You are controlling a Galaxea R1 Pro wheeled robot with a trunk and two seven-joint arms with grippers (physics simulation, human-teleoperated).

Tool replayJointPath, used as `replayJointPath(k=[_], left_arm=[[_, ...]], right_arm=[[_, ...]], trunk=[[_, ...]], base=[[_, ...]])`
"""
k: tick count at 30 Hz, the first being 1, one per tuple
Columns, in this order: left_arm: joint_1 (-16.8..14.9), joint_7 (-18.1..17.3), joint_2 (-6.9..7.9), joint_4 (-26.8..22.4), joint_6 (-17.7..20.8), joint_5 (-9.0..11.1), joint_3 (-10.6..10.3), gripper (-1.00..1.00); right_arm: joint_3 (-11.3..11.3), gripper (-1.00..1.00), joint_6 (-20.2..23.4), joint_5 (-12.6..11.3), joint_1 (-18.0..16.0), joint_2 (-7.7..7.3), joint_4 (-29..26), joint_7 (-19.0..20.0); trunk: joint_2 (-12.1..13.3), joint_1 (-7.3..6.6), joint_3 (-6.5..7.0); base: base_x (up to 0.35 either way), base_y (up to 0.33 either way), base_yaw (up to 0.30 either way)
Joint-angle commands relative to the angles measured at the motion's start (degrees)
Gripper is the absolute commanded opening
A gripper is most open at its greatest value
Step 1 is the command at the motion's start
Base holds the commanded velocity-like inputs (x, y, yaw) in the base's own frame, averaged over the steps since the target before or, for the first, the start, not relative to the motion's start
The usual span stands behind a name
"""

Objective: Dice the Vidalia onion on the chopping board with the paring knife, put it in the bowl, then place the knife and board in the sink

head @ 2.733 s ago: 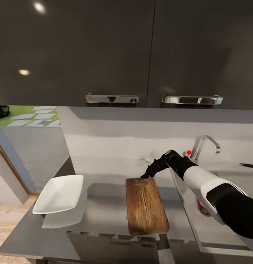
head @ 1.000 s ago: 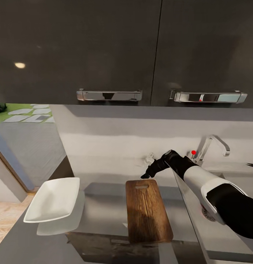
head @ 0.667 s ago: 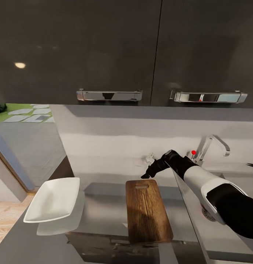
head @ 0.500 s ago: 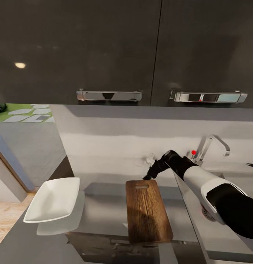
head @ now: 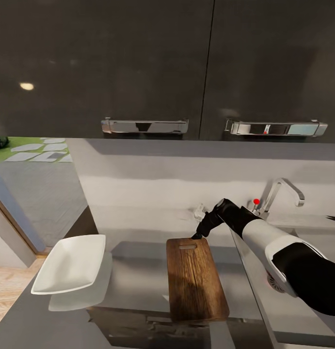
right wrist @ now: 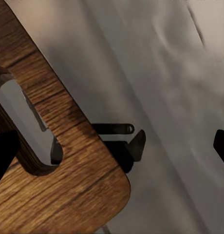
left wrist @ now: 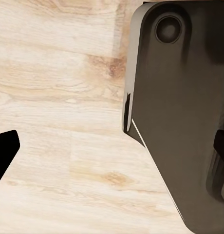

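Over on the left the bowl (head: 70, 264) is sitting on the grey worktop (head: 133, 281), white and squarish, well apart from everything else and in the same spot as a moment ago. Moving along, the chopping board (head: 195, 278) is lying flat on the worktop with its handle slot at the far end, toward the wall; it is not shifting either. The right gripper (head: 197, 236) is what is changing: half a second ago its dark tip was hanging just off the board's far edge, and now it is sitting a touch lower and further right, right at the far corner beside the slot. In the right wrist view that rounded board corner (right wrist: 68, 161) and its slot are lying between the two black fingers (right wrist: 5, 151), which are standing wide apart, one at either edge, gripping nothing. Further right the white and black forearm is stretching back over the sink (head: 283, 286), where the round drain is peeking out beside the arm, and the chrome tap (head: 283, 191) with its small red knob is rising behind. The left wrist view is looking down at pale wood flooring (left wrist: 58, 112) and a dark rounded part of the robot's base; the left fingers (left wrist: 6, 152) are at the two edges there, likewise apart and empty
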Motion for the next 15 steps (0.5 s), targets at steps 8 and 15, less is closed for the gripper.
replayJointPath(k=[8,15], left_arm=[[-0.02,-0.07,0.00,0.04,-0.22,0.40,0.05,1.00],[-0.02,-0.07,0.00,0.04,-0.23,0.40,0.11,1.00]], right_arm=[[-0.19,1.00,0.35,0.43,-0.01,0.03,-0.16,0.34],[-0.19,1.00,0.35,0.43,-0.01,0.05,-0.16,0.33]], trunk=[[-0.11,0.03,-0.12],[-0.11,0.03,-0.32]], base=[[0.000,0.000,0.000],[0.000,0.000,0.000]])
